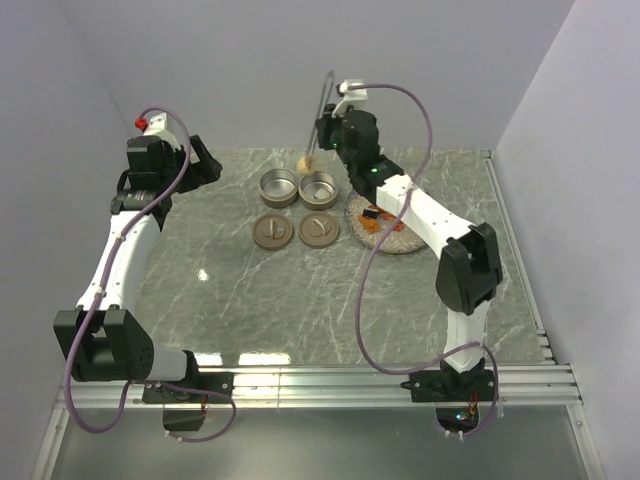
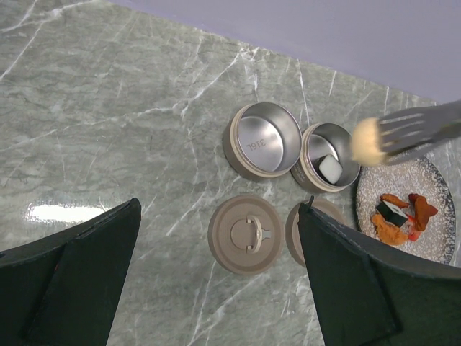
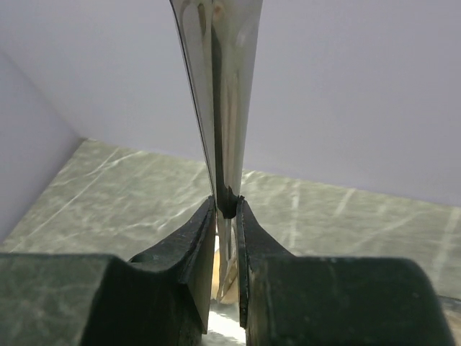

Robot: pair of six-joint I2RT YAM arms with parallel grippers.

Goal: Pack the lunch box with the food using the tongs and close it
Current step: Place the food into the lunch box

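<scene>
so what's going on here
The right gripper is shut on the tongs, which pinch a beige ball in the air by an open tin that holds a white cube. The second tin is empty. More food sits on the plate, the lids lie on the table, and the left gripper is open, holding nothing.

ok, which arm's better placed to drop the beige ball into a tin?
Right. Its tool is shut on the tongs, which already pinch the ball close to an open tin. The left tool is open, empty and off to the side.
</scene>
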